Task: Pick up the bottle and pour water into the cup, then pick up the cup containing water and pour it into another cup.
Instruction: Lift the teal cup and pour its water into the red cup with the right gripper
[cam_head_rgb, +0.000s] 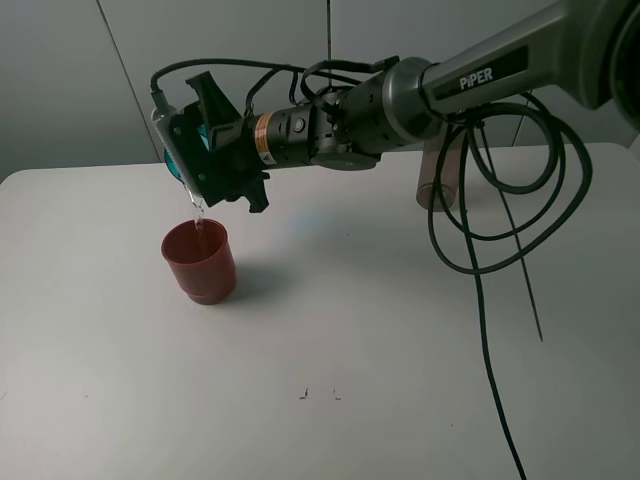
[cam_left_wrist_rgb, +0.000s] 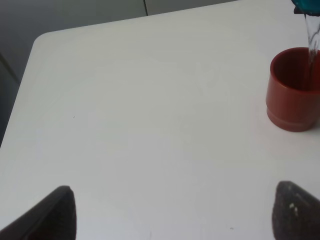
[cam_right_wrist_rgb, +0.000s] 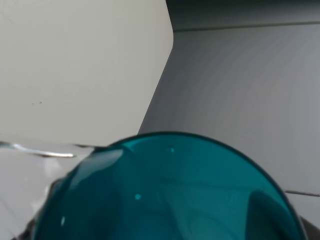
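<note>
My right gripper (cam_head_rgb: 190, 140) reaches across to the left side and is shut on the teal cup (cam_head_rgb: 176, 160), which is tipped on its side above the red-brown cup (cam_head_rgb: 200, 262). A thin stream of water (cam_head_rgb: 197, 210) falls from the teal rim into the red-brown cup. The teal cup (cam_right_wrist_rgb: 170, 195) fills the lower part of the right wrist view. In the left wrist view the red-brown cup (cam_left_wrist_rgb: 295, 90) stands at the edge, with the stream (cam_left_wrist_rgb: 312, 35) dropping into it. My left gripper (cam_left_wrist_rgb: 170, 215) is open, high over bare table, well away from both cups. The bottle (cam_head_rgb: 440, 175) stands upright at the back right, partly behind the arm.
Black cables (cam_head_rgb: 500, 230) hang from the right arm and trail over the right half of the white table (cam_head_rgb: 330, 340). The table's far-left rounded corner (cam_left_wrist_rgb: 42, 40) shows in the left wrist view. Two small dark marks (cam_head_rgb: 320, 394) lie near the front.
</note>
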